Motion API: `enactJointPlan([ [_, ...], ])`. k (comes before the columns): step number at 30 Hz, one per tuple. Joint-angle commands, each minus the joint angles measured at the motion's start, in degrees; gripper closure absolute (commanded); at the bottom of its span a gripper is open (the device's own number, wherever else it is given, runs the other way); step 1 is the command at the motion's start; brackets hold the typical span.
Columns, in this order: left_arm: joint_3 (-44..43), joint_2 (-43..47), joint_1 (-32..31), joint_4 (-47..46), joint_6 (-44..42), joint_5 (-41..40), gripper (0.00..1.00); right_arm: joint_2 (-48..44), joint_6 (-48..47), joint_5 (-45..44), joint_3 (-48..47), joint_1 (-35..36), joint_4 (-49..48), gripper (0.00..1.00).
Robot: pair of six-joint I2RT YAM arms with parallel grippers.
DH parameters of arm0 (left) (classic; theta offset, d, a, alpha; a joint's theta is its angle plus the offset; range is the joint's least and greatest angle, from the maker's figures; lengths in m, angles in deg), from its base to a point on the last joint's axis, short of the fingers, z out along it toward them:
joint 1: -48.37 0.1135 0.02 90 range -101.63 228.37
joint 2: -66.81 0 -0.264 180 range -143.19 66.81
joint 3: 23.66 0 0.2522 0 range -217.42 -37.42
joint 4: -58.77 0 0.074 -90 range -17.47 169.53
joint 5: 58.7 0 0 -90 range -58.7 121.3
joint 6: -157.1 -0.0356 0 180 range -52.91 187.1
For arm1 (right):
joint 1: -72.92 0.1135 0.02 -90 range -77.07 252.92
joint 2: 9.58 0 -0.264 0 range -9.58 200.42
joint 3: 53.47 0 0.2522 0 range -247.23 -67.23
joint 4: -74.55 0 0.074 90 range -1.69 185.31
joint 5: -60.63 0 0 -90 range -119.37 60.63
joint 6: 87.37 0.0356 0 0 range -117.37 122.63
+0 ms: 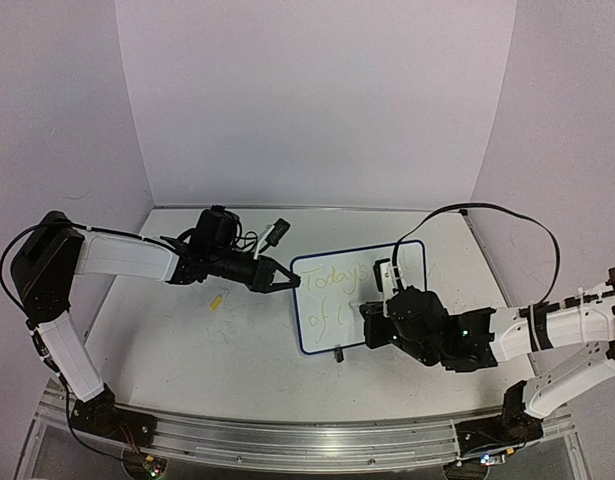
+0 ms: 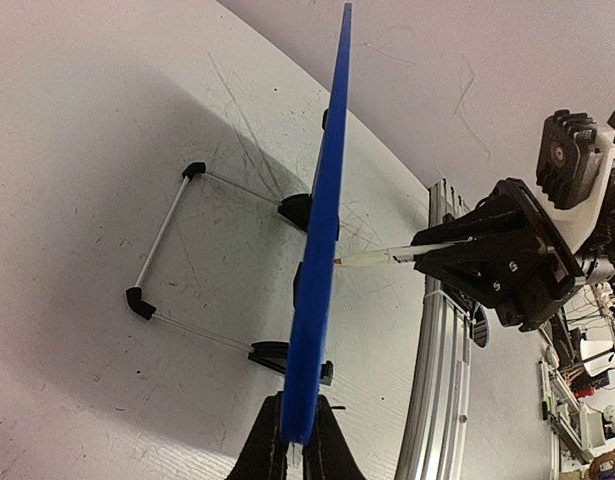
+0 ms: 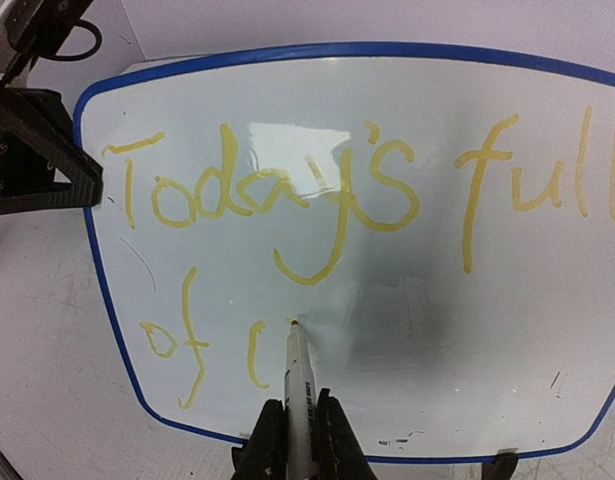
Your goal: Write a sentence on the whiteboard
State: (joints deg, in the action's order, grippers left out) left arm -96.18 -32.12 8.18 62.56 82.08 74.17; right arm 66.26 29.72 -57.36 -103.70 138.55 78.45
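The whiteboard (image 3: 467, 340) stands tilted on its feet at the table's middle (image 1: 317, 340). In the left wrist view it shows edge-on as a blue strip (image 2: 322, 220). My left gripper (image 2: 299, 440) is shut on its left edge (image 1: 287, 283). The sentence (image 3: 277, 195) is in pale yellow: "Today's full" on top, "of" and one curved stroke below. My right gripper (image 3: 299, 440) is shut on a white marker (image 3: 299, 380), its tip touching the board just right of that stroke. From above, the right gripper (image 1: 380, 308) and marker (image 1: 379, 280) cover the board's right part.
A small yellow piece (image 1: 217, 300) lies on the table left of the board. The board's wire stand (image 2: 162, 235) reaches out behind it. An aluminium rail (image 1: 287, 440) runs along the near edge. A black cable (image 1: 487, 210) arcs over the right arm. White walls enclose three sides.
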Motion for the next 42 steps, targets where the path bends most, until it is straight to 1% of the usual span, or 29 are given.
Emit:
enactJointPlan([
  [1,-1.29,1.28,-0.60,1.63,-1.19,-1.98,1.00,-0.58,-0.67,1.40,0.20,-0.15,-1.09,1.00],
  [6,-1.32,1.25,-0.60,1.63,-1.19,-1.94,1.00,-0.44,-0.45,1.87,0.46,-0.21,-1.04,1.00],
  [14,-1.28,1.24,-0.61,1.63,-1.27,-1.99,1.00,2.14,-0.19,0.71,-0.89,-0.15,-0.97,1.00],
  [23,-1.31,1.30,-0.60,1.63,-1.27,-2.00,1.00,2.57,0.62,-0.57,-0.57,-0.20,-0.36,1.00],
  [42,-1.28,1.21,-0.60,1.61,-1.28,-2.00,1.00,2.65,2.12,3.61,2.26,-0.14,1.49,1.00],
])
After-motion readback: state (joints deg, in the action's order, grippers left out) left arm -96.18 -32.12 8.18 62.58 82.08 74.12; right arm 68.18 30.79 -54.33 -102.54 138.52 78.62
